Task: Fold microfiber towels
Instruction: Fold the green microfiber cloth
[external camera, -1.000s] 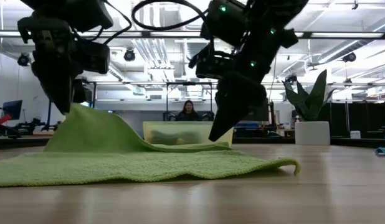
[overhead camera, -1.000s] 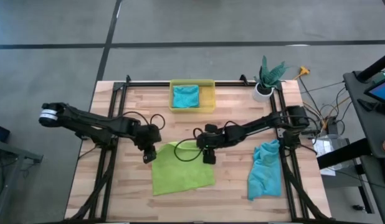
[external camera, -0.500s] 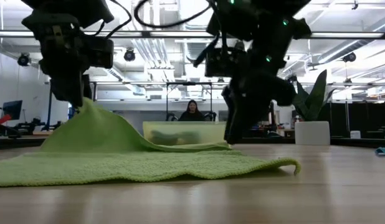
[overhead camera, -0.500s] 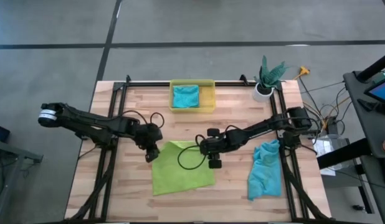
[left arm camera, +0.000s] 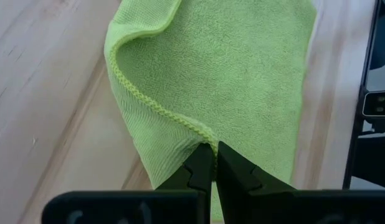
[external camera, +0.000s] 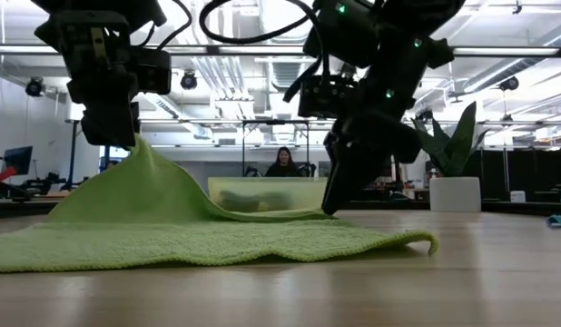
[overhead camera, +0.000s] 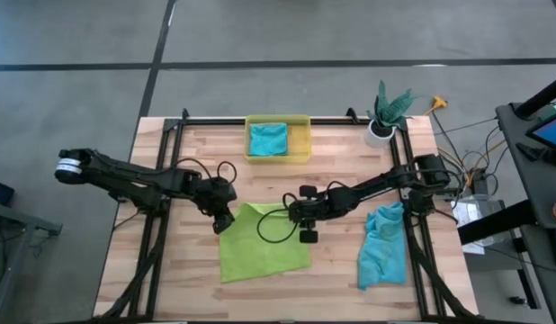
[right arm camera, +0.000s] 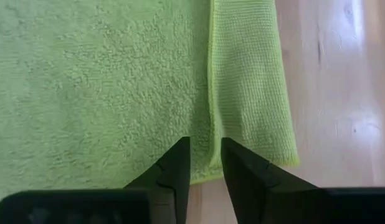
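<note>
While left tool (left arm camera: 209,163) pinches lime towel (overhead camera: 260,245) hem — right tool (right arm camera: 205,163) narrow, straddling folded edge.

Floor: grey concrete floor (overhead camera: 80,36) with dark seams.
Ceiling: long strip lights (external camera: 498,50), exposed ducts.
Two o'clock: white-potted green plant (overhead camera: 386,112).
Background: seated person (external camera: 281,163).
</note>
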